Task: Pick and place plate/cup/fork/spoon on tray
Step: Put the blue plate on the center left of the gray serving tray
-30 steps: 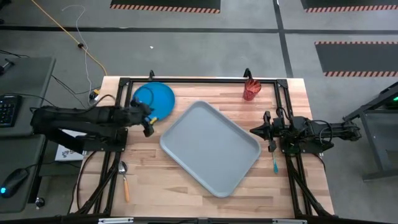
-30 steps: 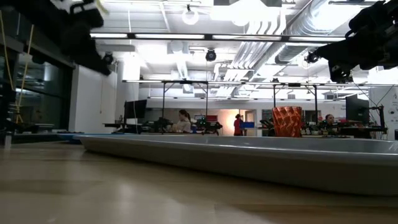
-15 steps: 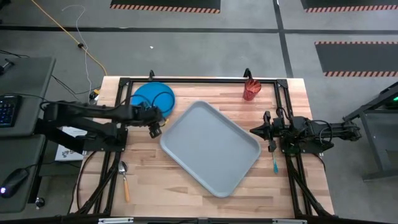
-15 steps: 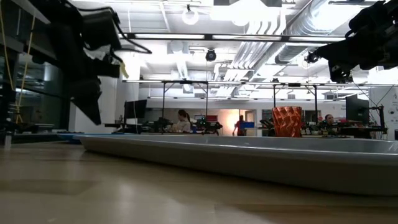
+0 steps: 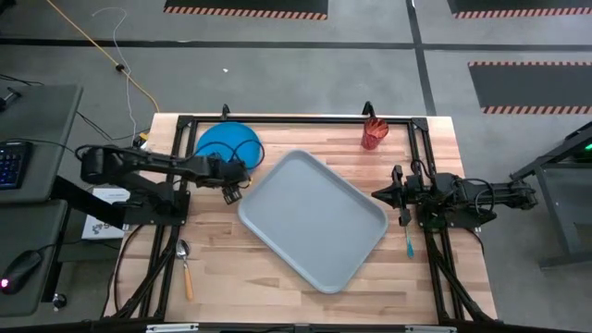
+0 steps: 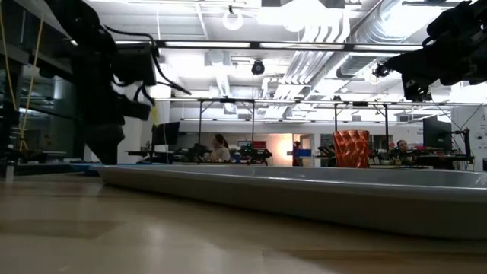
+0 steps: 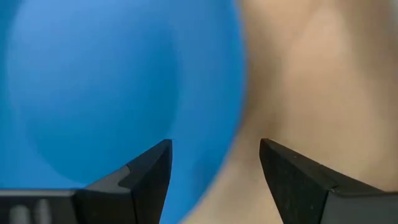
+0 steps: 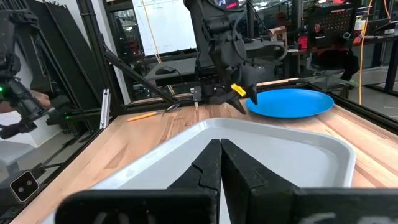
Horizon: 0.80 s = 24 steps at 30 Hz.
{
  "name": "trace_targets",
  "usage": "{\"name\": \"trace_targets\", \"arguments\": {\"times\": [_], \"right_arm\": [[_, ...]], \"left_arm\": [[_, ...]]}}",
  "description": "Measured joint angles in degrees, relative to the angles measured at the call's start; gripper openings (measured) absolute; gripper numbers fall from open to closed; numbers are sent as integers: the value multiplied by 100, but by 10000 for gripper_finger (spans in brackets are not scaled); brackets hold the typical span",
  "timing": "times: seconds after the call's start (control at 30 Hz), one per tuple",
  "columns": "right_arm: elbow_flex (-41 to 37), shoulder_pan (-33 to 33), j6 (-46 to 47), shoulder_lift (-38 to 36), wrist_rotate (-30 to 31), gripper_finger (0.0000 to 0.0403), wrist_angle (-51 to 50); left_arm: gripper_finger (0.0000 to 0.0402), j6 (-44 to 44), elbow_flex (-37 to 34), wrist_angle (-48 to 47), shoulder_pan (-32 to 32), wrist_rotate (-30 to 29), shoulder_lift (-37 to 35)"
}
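The bright blue plate (image 5: 227, 142) lies flat on the wood at the far left, its right rim (image 7: 233, 93) running between my left gripper's fingers in the left wrist view. My left gripper (image 5: 232, 186) (image 7: 214, 169) hangs open just above that rim, pointing steeply down, one finger over the plate and one over bare wood. The grey tray (image 5: 313, 219) lies slantwise in the middle. The red-orange cup (image 5: 372, 134) stands at the far right. The teal fork (image 5: 408, 242) lies beside the right arm and the orange-handled spoon (image 5: 186, 269) at the near left. My right gripper (image 5: 380, 195) (image 8: 219, 147) waits shut at the tray's right.
A black frame (image 5: 296, 119) runs along the table's far edge and down both sides by the arm bases. Bare wood shows between plate and tray (image 5: 242, 192) and along the near edge (image 5: 259, 287). Desks and people show in the room behind.
My left gripper has come down, tipping from a shallow slant to point steeply down over the plate's rim by the tray. It has stayed open. The plate and the other things have not moved.
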Motion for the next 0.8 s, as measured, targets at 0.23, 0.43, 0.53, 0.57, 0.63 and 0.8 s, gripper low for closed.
{"name": "trace_targets", "arguments": {"times": [0.23, 0.43, 0.53, 0.57, 0.63, 0.8], "right_arm": [[0, -2, -2, 0, 0, 0, 0], [0, -2, 0, -2, 0, 0, -3], [-1, 0, -1, -4, -1, 0, -1], [-1, -2, -1, -4, -1, 0, -2], [0, 0, -2, -4, -2, 0, 0], [-1, -2, -1, -4, 0, 0, 0]], "left_arm": [[234, -39, 34, 123, 53, -353, 513], [211, -179, 21, 248, 53, -671, 589], [168, -199, 17, 219, 53, -619, 595], [148, -192, 17, 222, 51, -589, 598], [98, -67, 15, 240, 41, -533, 602], [15, 133, 131, -73, 33, -1062, 621]]}}
